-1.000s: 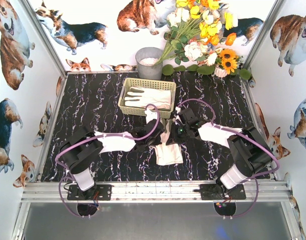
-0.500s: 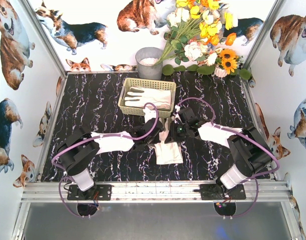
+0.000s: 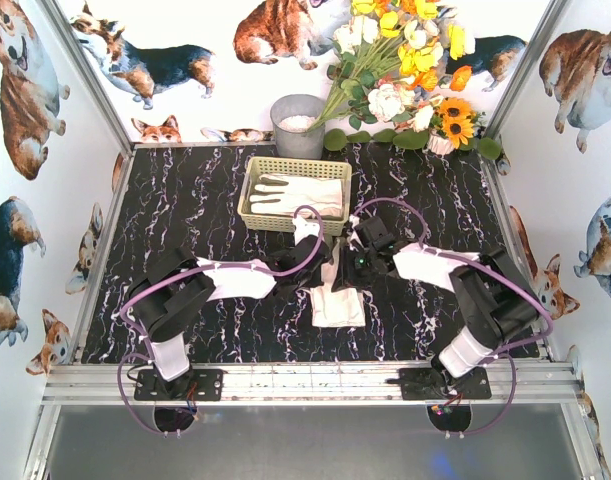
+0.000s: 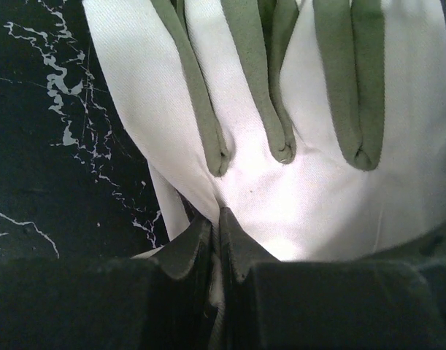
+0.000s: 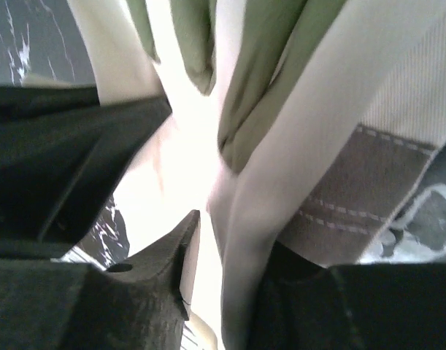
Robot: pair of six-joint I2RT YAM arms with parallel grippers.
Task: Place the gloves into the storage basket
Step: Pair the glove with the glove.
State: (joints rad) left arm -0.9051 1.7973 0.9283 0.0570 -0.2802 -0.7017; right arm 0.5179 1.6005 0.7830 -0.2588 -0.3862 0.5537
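Observation:
The storage basket (image 3: pixel 247 206) stands at the table's back centre with cream gloves (image 3: pixel 301 192) lying flat inside. Another glove lies on the black marble in front of it. That glove (image 3: pixel 332 271) lies between the two grippers. My left gripper (image 3: pixel 320 262) is shut on this glove (image 4: pixel 310 168), its jaws (image 4: pixel 217 219) pinching fabric below the grey-green fingers. My right gripper (image 3: pixel 351 262) faces it from the right. Its jaws (image 5: pixel 233 240) stand apart, with the glove (image 5: pixel 281 146) draped against the right finger.
A round grey pot (image 3: pixel 297 125) stands behind the basket, next to a bunch of artificial flowers (image 3: pixel 405 70) at the back right. Corgi-print walls close in three sides. A metal rail (image 3: pixel 305 381) runs along the near edge by the arm bases.
My right gripper's jaws have parted from a shut grip on the glove. The left arm has barely moved, still holding the glove.

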